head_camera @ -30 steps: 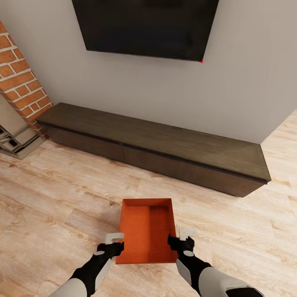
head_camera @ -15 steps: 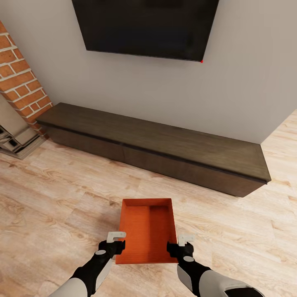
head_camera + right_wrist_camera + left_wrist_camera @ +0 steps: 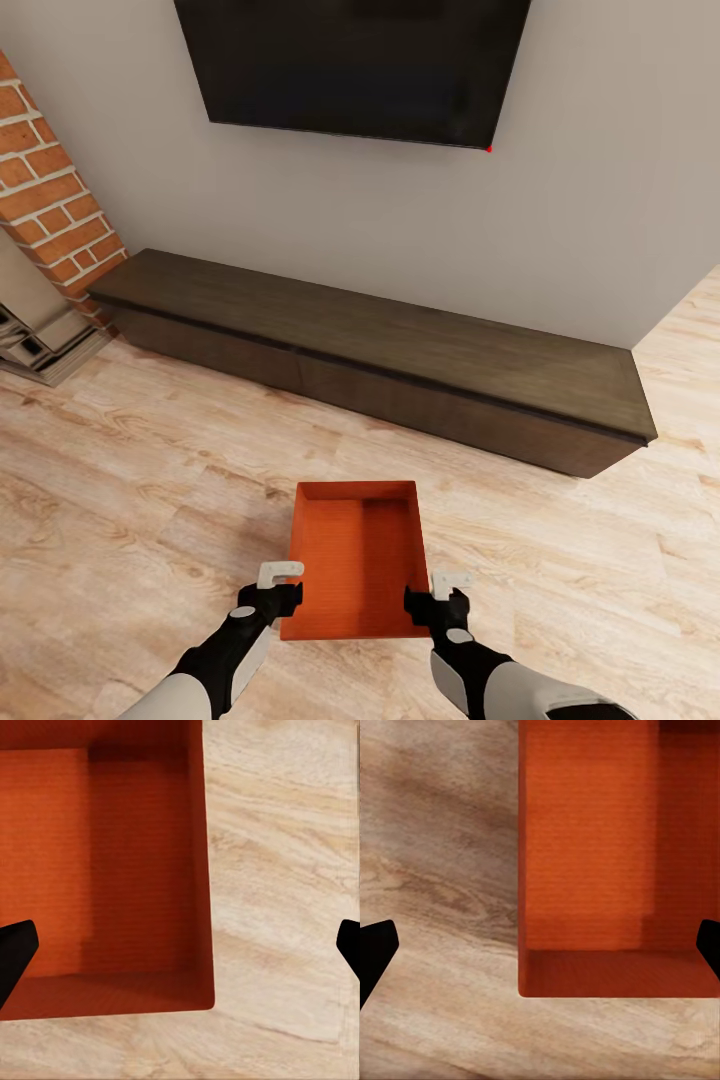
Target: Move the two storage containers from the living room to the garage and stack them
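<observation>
One orange-red storage container (image 3: pixel 355 565) sits open-topped on the light wood plank floor of the living room, right in front of me. My left gripper (image 3: pixel 274 592) is at its near left corner and my right gripper (image 3: pixel 441 598) at its near right corner. In the left wrist view the left gripper (image 3: pixel 540 949) is open, with the container (image 3: pixel 600 855) side wall between its black fingertips (image 3: pixel 375 952). The right gripper (image 3: pixel 180 949) is also open and straddles the opposite wall of the container (image 3: pixel 105 870). Neither grips it.
A long low dark wood cabinet (image 3: pixel 400 360) runs along the grey wall ahead, under a black wall TV (image 3: pixel 350 65). A red brick column (image 3: pixel 50 190) and a grey stepped base (image 3: pixel 40 340) stand at the left. Open plank floor (image 3: pixel 150 480) lies on both sides.
My right gripper has shifted slightly back toward me, to the container's near right corner. The left gripper and the container have barely moved.
</observation>
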Robot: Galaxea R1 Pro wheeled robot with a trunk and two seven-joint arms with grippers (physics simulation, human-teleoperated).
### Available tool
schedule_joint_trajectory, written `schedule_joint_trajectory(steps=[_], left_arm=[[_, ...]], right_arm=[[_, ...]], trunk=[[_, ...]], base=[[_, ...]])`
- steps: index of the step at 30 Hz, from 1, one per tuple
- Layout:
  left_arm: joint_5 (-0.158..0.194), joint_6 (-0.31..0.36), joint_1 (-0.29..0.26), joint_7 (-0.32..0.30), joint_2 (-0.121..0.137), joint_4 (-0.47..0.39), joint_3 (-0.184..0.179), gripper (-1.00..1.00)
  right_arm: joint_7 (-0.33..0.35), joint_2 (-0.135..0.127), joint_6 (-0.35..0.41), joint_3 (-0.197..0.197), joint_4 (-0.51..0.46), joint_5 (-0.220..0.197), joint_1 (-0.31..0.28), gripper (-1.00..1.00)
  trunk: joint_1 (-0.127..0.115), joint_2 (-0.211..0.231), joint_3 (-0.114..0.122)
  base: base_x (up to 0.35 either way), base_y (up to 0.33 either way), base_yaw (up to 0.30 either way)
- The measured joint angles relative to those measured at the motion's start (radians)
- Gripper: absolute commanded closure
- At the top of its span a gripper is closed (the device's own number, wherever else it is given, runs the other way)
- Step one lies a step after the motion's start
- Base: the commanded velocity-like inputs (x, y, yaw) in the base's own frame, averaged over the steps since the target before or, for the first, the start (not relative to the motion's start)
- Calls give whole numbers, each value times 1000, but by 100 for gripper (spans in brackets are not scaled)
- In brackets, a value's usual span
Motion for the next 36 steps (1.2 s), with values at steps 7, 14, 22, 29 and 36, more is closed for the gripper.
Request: schedule_joint_trajectory(steps=[7, 14, 22, 29, 36], left_arm=[[0, 0, 0, 0, -1, 1, -3, -100], [0, 0, 0, 0, -1, 2, -3, -100], [0, 0, 0, 0, -1, 3, -3, -100], [2, -41, 0, 0, -1, 13, -3, -100], [5, -76, 0, 0, 1, 18, -4, -100]], right_arm=[[0, -1, -24, 0, 2, -1, 6, -100], [25, -2, -21, 0, 2, -2, 6, -100], [26, -3, -18, 0, 2, -2, 6, -100], [26, -3, -18, 0, 2, -3, 6, -100], [39, -3, -18, 1, 2, 0, 6, -100]], trunk=[[0, 0, 0], [0, 0, 0], [0, 0, 0], [0, 0, 0], [0, 0, 0]], base=[[0, 0, 0], [105, 0, 0], [11, 0, 0], [35, 0, 0], [46, 0, 0]])
